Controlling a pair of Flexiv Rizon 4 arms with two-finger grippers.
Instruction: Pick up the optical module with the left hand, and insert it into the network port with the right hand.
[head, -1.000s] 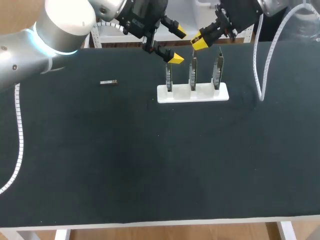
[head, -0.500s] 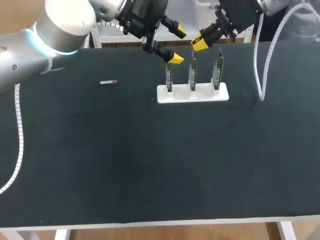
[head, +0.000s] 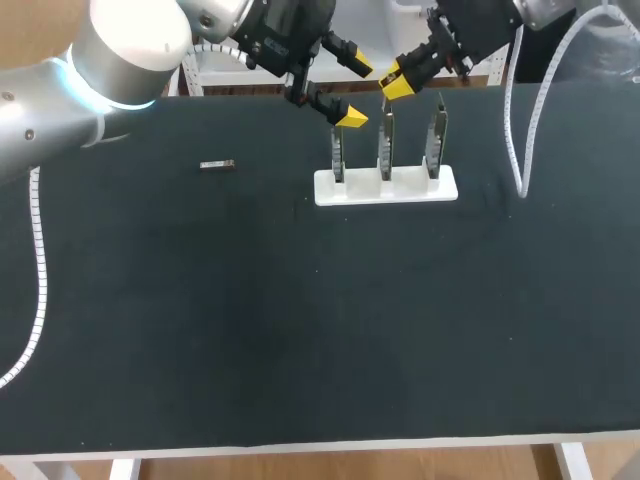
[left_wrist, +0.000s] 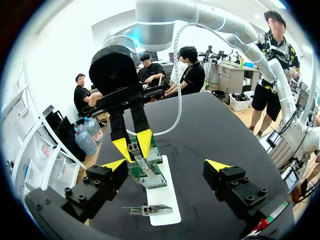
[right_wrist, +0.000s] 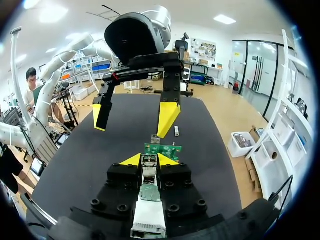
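While the right gripper (right_wrist: 149, 160) clamps the optical module (right_wrist: 148, 189) lengthwise, the network port (right_wrist: 155, 140) lies near its 12 o'clock.

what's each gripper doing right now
left gripper: open, holding nothing
right gripper: closed on the optical module

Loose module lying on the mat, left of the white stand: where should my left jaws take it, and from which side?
Grip the loose module across its long sides, mid-length, coming straight down. It lies flat, lengthwise across the table, with nothing close around it, so a top approach probably suits best.
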